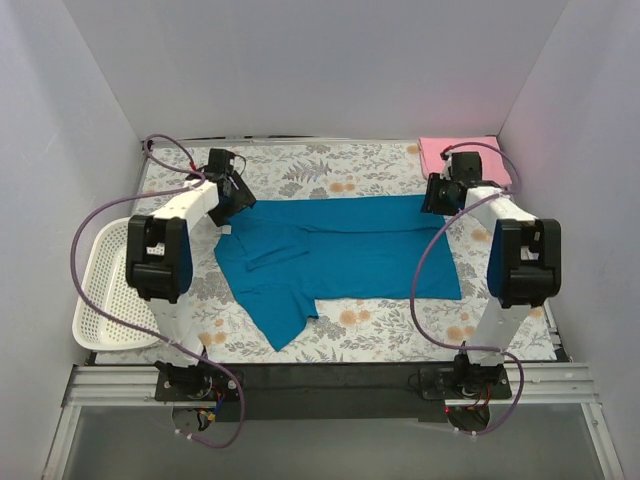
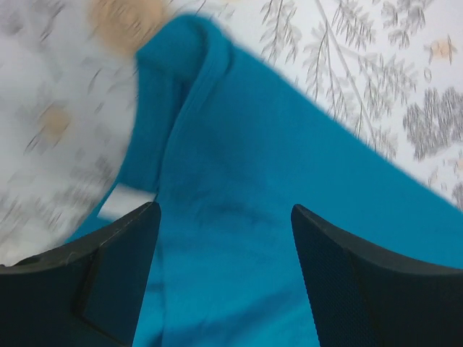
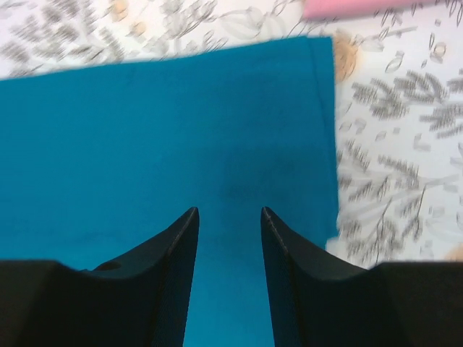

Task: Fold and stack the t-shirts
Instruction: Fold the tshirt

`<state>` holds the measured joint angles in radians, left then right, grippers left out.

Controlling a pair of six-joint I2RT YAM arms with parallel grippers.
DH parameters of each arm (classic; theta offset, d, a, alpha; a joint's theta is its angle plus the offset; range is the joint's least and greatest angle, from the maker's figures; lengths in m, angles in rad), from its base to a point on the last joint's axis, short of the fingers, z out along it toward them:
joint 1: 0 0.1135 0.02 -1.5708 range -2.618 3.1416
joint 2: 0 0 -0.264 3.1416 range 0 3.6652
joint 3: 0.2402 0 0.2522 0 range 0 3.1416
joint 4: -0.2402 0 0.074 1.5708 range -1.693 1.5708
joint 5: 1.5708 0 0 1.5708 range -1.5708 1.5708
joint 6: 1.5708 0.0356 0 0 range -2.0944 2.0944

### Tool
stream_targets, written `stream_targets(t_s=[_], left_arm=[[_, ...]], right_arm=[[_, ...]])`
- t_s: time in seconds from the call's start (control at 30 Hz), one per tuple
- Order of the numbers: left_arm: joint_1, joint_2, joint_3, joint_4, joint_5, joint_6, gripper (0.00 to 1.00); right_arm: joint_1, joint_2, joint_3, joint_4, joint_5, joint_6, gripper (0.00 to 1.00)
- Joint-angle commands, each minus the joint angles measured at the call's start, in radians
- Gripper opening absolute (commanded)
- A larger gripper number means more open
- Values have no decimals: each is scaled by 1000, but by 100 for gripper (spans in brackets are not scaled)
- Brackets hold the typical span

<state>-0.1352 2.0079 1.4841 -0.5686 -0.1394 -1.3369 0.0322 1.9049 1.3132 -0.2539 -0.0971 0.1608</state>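
Observation:
The teal-blue t-shirt (image 1: 340, 255) lies spread across the floral cloth, partly folded, with one sleeve hanging toward the near edge. The pink t-shirt (image 1: 460, 158) lies folded at the far right corner. My left gripper (image 1: 237, 198) is open and empty over the shirt's far left corner; in the left wrist view (image 2: 226, 217) the collar and white neck label (image 2: 124, 201) show under it. My right gripper (image 1: 437, 200) is open and empty over the shirt's far right corner, near its hem (image 3: 322, 108). The pink shirt's edge (image 3: 362, 7) shows at the top of the right wrist view.
A white lattice basket (image 1: 105, 290) stands at the left edge of the table. White walls close in on the left, back and right. The black rail (image 1: 330, 380) with both arm bases runs along the near edge.

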Motion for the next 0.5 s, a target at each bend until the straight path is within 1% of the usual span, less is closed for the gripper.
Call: stream_targets(t_s=[0.0, 0.03, 0.07, 0.1, 0.13, 0.17, 0.2, 0.23, 0.3, 0.37, 0.4, 0.47], left_arm=[[-26, -257, -99, -82, -68, -15, 72], [-43, -335, -131, -103, -95, -19, 72], [-52, -369, -199, -143, -107, -28, 72], [-64, -409, -234, -164, -120, -37, 72], [-81, -473, -273, -184, -123, -51, 72], [-92, -512, -313, -194, -117, -60, 70], [-101, -544, -399, -200, -111, -64, 70], [-116, -605, -436, -206, -98, -74, 69], [-124, -653, -535, -212, -91, -90, 64], [-132, -705, -583, -218, -89, -107, 59], [-132, -715, -614, -220, -86, -114, 54], [-133, -729, -639, -215, -88, -126, 50]], right_arm=[[49, -200, -96, -64, -10, -20, 47], [58, -267, -133, -68, -3, -15, 47], [80, -302, -194, -76, 8, -12, 47], [92, -337, -233, -84, 16, -9, 47], [104, -406, -268, -85, 22, -6, 47], [119, -440, -302, -85, 28, 2, 47], [153, -473, -371, -87, 31, 2, 46], [169, -531, -399, -88, 34, 3, 47], [216, -611, -483, -91, 34, 11, 46], [248, -662, -537, -96, 45, 20, 46], [273, -705, -584, -96, 43, 34, 46], [291, -740, -623, -94, 34, 48, 46]])
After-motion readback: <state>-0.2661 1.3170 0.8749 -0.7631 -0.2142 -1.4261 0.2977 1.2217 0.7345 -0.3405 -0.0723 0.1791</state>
